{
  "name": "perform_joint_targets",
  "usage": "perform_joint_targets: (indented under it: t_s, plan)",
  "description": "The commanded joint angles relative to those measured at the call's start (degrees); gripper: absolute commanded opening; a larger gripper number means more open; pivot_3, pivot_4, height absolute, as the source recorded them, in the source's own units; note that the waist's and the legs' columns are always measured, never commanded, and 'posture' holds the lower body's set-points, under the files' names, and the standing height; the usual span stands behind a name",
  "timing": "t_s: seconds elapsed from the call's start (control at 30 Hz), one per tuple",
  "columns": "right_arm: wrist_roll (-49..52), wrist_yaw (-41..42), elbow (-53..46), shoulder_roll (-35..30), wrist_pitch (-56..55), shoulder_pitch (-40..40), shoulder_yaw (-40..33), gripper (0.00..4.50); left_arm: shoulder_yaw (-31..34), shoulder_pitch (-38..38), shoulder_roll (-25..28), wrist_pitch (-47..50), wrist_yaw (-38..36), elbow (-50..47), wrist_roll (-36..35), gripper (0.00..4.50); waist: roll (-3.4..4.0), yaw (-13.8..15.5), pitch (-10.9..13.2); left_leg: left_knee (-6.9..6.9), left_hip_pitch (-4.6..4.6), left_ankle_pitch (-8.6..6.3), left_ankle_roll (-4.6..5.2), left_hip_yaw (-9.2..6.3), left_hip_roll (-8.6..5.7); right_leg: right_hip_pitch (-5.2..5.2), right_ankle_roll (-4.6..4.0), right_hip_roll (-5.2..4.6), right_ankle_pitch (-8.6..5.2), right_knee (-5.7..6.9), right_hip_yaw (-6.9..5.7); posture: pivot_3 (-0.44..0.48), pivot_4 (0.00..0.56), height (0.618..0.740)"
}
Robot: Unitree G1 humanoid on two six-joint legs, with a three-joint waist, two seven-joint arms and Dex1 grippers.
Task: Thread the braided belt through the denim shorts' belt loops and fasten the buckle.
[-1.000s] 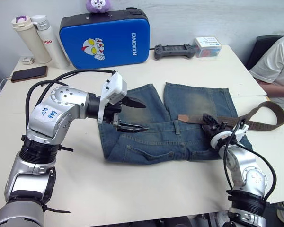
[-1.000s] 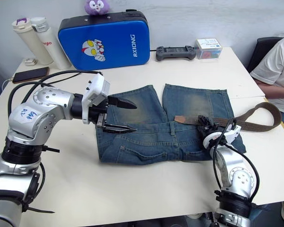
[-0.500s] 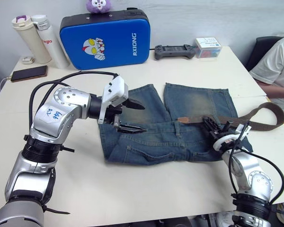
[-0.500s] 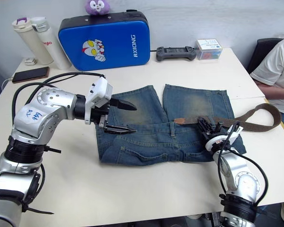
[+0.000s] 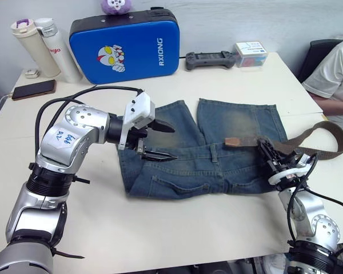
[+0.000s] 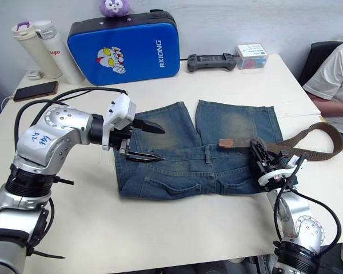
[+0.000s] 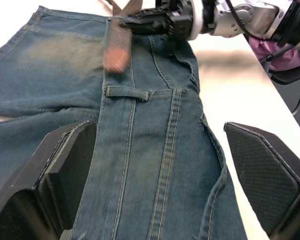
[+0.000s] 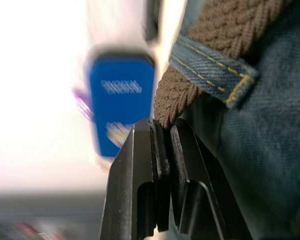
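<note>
The denim shorts [image 5: 217, 148] lie flat on the table, legs pointing away from me. The braided belt [image 5: 317, 140] runs in from the right, and its tan leather end [image 5: 235, 141] is held just above the waistband. In the right wrist view the strap passes under a belt loop [image 8: 212, 70], and my right gripper [image 8: 162, 125] is shut on it just past that loop. My left gripper [image 5: 160, 141] hovers open over the shorts' left side, holding nothing. Another belt loop [image 7: 126, 93] lies ahead of it. The buckle is out of view.
At the back of the table stand a blue hard case [image 5: 126, 48] and two bottles [image 5: 46, 48]. A phone [image 5: 34, 88], a game controller [image 5: 210, 59] and a small box [image 5: 251, 54] lie near them. A person [image 5: 337, 74] sits at the right edge.
My right gripper has drawn to the right with the belt, and the tan end has moved to the right above the waistband. The left gripper has hardly moved.
</note>
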Motion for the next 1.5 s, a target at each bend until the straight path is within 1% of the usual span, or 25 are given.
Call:
perform_joint_targets:
  t_s: [0.03, 0.17, 0.37, 0.57, 0.73, 0.87, 0.93, 1.03, 1.17, 1.3, 1.37, 1.5]
  plan:
    - [-3.75, 4.58, -3.00, -0.78, 1.32, 1.03, 1.72, 0.10, 0.28, -1.11, 0.47, -0.46, -0.43, -0.62, 0.25, 4.50, 0.00, -0.02, 0.00, 0.00, 0.01, 0.00, 0.00, 0.00, 0.00, 0.00, 0.00, 0.00, 0.00, -0.02, 0.01, 0.000, 0.150, 0.740]
    - [-6.86, 5.94, -3.64, -0.01, 0.85, 1.66, 2.99, 0.10, 0.07, -1.04, 0.59, -0.42, -0.69, -0.84, 0.41, 4.50, 0.00, -0.10, 0.00, 0.00, 0.01, 0.00, -0.01, 0.00, 0.01, -0.01, 0.00, 0.01, 0.00, -0.01, 0.01, 0.000, 0.150, 0.740]
    - [-8.98, 7.05, -4.96, 2.64, 0.05, 1.07, 4.62, 0.10, 0.12, -1.02, 0.62, -0.12, -0.70, -1.07, 0.50, 4.50, 0.00, -0.17, 0.00, 0.00, 0.02, 0.00, -0.01, 0.00, 0.01, -0.02, 0.00, 0.02, 0.00, -0.02, 0.01, 0.000, 0.150, 0.740]
    - [-8.92, 5.95, -4.73, 5.71, -0.79, -0.74, 4.99, 0.10, 0.65, -0.09, 0.80, 0.88, 0.15, -2.22, 0.18, 4.50, 0.00, -0.25, 0.00, 0.00, 0.02, 0.00, -0.02, 0.00, 0.02, -0.02, 0.00, 0.03, 0.00, -0.01, 0.01, 0.000, 0.150, 0.740]
    - [-6.79, 4.09, -4.16, 8.05, -0.91, -1.47, 4.15, 0.10, 1.39, 1.07, 1.78, 1.89, 0.61, -3.40, -0.12, 4.50, 0.01, -0.33, 0.00, -0.02, 0.02, 0.01, -0.03, 0.00, 0.02, -0.07, 0.00, 0.04, 0.00, 0.01, 0.02, 0.000, 0.150, 0.740]
    - [-7.51, 4.49, -3.25, 6.97, 0.76, -1.51, 4.68, 0.10, 1.57, 1.82, 2.46, 2.06, 0.89, -3.95, -0.21, 4.50, 0.01, -0.22, 0.00, -0.04, 0.02, 0.01, -0.04, 0.01, 0.02, -0.07, 0.00, 0.03, 0.00, 0.01, 0.02, 0.000, 0.150, 0.740]
    - [-11.06, 5.59, -2.66, 6.05, 2.00, -1.36, 7.02, 0.10, 1.56, 1.82, 2.49, 2.17, 1.05, -4.05, -0.30, 4.50, 0.01, -0.21, 0.00, -0.04, 0.02, 0.01, -0.04, 0.01, 0.02, -0.06, 0.00, 0.03, 0.00, 0.00, 0.02, 0.000, 0.150, 0.740]
    - [-14.30, 6.43, -2.89, 6.71, 2.32, -1.17, 9.56, 0.10, 1.58, 1.76, 2.46, 2.17, 1.22, -4.04, -0.32, 4.50, -0.05, -0.42, -0.03, -0.04, 0.05, 0.01, -0.04, 0.01, 0.04, -0.06, -0.01, 0.05, 0.00, -0.01, 0.02, 0.000, 0.150, 0.740]
    - [-14.90, 6.84, -3.32, 7.70, 2.32, -1.06, 9.94, 0.10, 1.58, 1.80, 2.50, 2.18, 1.45, -4.10, -0.37, 4.50, -0.08, -1.05, -0.05, -0.05, 0.08, -0.01, -0.08, 0.00, 0.09, -0.05, -0.02, 0.09, -0.01, 0.01, 0.01, 0.000, 0.150, 0.740]
    - [-18.23, 7.27, -3.90, 7.83, 1.96, -1.42, 11.52, 0.10, 1.58, 1.70, 2.52, 2.18, 1.43, -3.97, -0.39, 4.50, -0.08, -1.70, -0.05, -0.14, 0.11, -0.01, -0.10, 0.00, 0.12, -0.05, -0.02, 0.11, -0.01, 0.07, 0.01, 0.000, 0.150, 0.740]
    - [-21.21, 6.30, -4.61, 8.67, 1.47, -2.42, 13.51, 0.10, 1.45, 1.66, 2.33, 2.10, 1.52, -3.90, -0.33, 4.50, -0.11, -1.83, -0.07, -0.18, 0.13, -0.01, -0.11, 0.00, 0.14, -0.06, -0.02, 0.14, -0.01, 0.09, 0.02, 0.000, 0.150, 0.740]
    - [-28.88, 1.85, -5.38, 8.82, 4.42, -3.24, 19.86, 0.10, 0.52, 1.56, 2.22, 1.25, 1.33, -3.66, 0.49, 4.50, -0.30, -2.30, -0.19, -0.18, 0.23, -0.01, -0.16, 0.00, 0.15, -0.07, -0.05, 0.20, -0.01, 0.07, 0.10, 0.000, 0.150, 0.740]
